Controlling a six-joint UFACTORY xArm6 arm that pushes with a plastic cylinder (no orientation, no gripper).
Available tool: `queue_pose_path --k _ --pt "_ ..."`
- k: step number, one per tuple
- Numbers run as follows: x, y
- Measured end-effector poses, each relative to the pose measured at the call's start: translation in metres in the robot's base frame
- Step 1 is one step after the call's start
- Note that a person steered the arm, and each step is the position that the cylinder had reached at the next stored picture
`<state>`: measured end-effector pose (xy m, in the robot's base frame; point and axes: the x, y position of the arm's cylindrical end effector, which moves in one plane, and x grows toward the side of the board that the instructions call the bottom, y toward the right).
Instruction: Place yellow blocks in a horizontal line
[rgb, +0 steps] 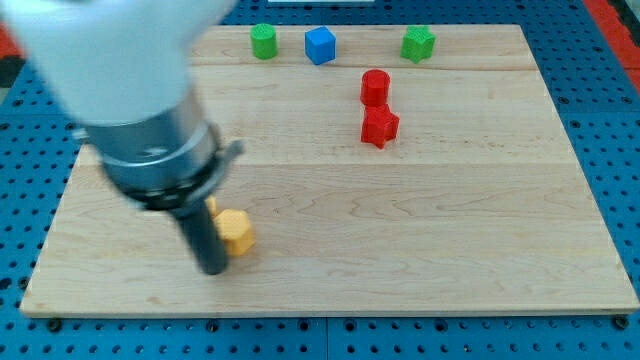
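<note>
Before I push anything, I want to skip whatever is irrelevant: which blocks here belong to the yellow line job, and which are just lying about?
Job:
- yellow block, touching my tip on its right
- second yellow block, mostly hidden behind the rod

Lying about:
- green cylinder
- blue cube
- green block
- red cylinder
- red block

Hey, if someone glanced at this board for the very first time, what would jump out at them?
The big blurred arm fills the view's upper left, and my tip sits low on the wooden board, touching the left side of a yellow block; a second yellow piece peeks out behind the rod. Next come two red blocks close together right of centre, then a green cylinder, blue cube and green block along the top edge.
</note>
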<state>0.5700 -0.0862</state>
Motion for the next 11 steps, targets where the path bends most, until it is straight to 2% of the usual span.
queue_pose_path --k 1,2,3,4,5,6,10,11 --pt "0.0 -0.024" --pt "-0.022 -0.049" --pt "-0.027 0.057" --pt "-0.038 0.016" --pt "-0.108 0.047" --pt "-0.092 0.124" --pt "-0.074 0.125" --pt "-0.038 0.11"
